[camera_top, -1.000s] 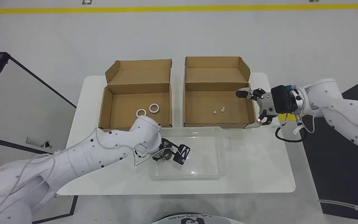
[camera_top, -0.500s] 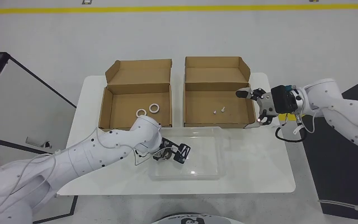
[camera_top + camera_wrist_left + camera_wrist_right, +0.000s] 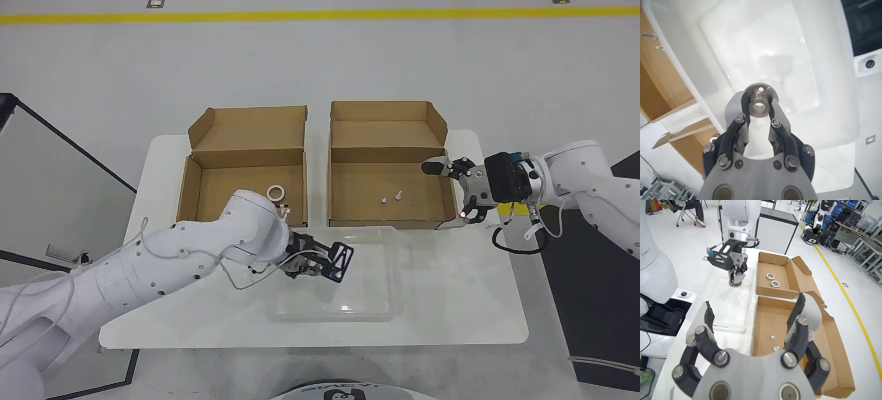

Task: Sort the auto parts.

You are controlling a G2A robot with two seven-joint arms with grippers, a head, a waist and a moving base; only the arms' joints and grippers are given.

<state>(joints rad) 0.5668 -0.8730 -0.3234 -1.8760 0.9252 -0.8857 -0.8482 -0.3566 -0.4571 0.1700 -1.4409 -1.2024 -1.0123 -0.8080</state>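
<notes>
L pincer (image 3: 759, 113) clamped on a flanged metal bushing (image 3: 761, 98), just above the clear tray (image 3: 392, 300), mid-frame in top view. Pick looks done; next prob. carry it up-frame into a cardboard box (image 3: 190, 200). R pincer (image 3: 452, 192) spread wide, empty, right of frame.

A glossy white floor (image 3: 100, 80) spread around the white rectangular counter (image 3: 470, 310) beneath the jaws. A yellow painted floor stripe (image 3: 320, 15) ran well apart from both jaws. Far beyond the right jaws stood a black metal-framed stand (image 3: 779, 216) and grey metal shelving racks (image 3: 868, 222), all under bright, even light.
</notes>
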